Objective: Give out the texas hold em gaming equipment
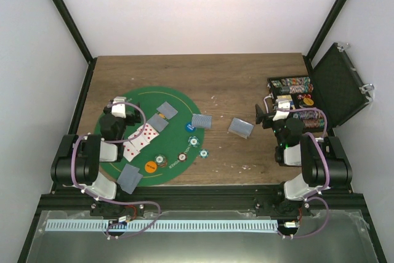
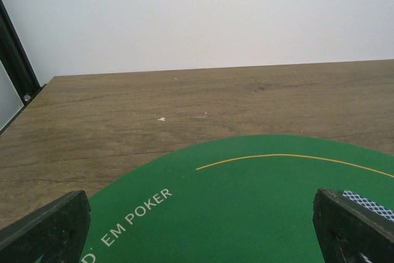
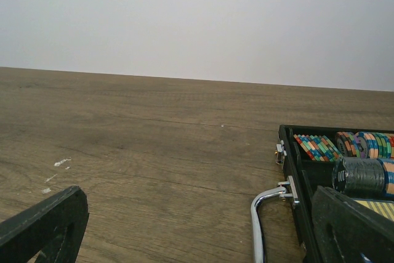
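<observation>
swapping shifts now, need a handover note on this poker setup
Left gripper open, empty, over the green round felt mat.
Right gripper open, empty, by the open black hard case.
Done: grey-blue-backed playing cards on and around the mat, red-pipped face-up cards fanned on it, a few small round poker chips along its near-right edge.
Left: rows of chips sit in the case; likely more to hand out.
</observation>
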You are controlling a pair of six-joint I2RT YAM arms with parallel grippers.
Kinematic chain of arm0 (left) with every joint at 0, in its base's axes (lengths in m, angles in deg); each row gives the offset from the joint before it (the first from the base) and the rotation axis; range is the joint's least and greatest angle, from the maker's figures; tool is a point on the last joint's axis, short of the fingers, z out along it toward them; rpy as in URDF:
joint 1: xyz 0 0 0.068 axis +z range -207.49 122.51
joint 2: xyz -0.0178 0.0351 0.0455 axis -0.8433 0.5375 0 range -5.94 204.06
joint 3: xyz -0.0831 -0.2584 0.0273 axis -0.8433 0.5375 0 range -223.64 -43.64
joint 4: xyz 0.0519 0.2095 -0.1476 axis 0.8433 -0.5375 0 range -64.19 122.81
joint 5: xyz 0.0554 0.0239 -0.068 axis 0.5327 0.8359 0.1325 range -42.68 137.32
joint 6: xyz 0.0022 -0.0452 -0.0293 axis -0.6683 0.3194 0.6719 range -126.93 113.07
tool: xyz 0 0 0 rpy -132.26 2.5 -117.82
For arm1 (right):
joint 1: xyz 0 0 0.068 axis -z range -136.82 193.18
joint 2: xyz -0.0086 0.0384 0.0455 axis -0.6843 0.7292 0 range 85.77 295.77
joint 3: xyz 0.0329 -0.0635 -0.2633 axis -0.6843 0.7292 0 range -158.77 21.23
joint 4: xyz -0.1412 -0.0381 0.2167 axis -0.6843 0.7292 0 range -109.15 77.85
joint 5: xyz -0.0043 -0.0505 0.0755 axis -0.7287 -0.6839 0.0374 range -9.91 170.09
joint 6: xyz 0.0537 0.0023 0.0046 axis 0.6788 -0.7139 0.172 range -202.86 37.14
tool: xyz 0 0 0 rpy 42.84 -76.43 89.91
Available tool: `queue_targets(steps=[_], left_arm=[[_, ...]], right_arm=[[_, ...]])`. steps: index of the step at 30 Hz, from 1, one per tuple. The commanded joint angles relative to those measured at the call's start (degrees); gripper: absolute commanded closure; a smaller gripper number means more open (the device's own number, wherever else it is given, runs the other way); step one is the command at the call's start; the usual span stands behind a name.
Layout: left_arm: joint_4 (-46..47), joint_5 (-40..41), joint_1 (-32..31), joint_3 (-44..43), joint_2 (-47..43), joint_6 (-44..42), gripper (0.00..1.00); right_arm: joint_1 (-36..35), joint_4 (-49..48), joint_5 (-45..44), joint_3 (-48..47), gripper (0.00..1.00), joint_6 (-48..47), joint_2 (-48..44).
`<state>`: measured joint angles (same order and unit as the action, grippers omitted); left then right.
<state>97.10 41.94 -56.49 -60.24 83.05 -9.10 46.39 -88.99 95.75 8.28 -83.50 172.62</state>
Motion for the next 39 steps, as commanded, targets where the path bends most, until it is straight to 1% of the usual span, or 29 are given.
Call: queue_targets(steps=[1, 26, 39], left_arm=[[0.35, 0.03, -0.26, -0.7, -0.05, -0.02, 0.01], [0.33, -0.08, -0.31, -0.71, -0.07, -0.06, 0.0], [-0.2, 2.04, -0.36, -1.02, -0.05, 0.57, 0.01]], right_arm=[[0.65, -0.89, 0.04, -0.76, 0.0, -0.85, 0.08], [0.61, -0.83, 0.0, -0.76, 0.0, -0.79, 0.09], [0.6, -0.9, 0.06, -0.76, 0.0, -0.81, 0.13]])
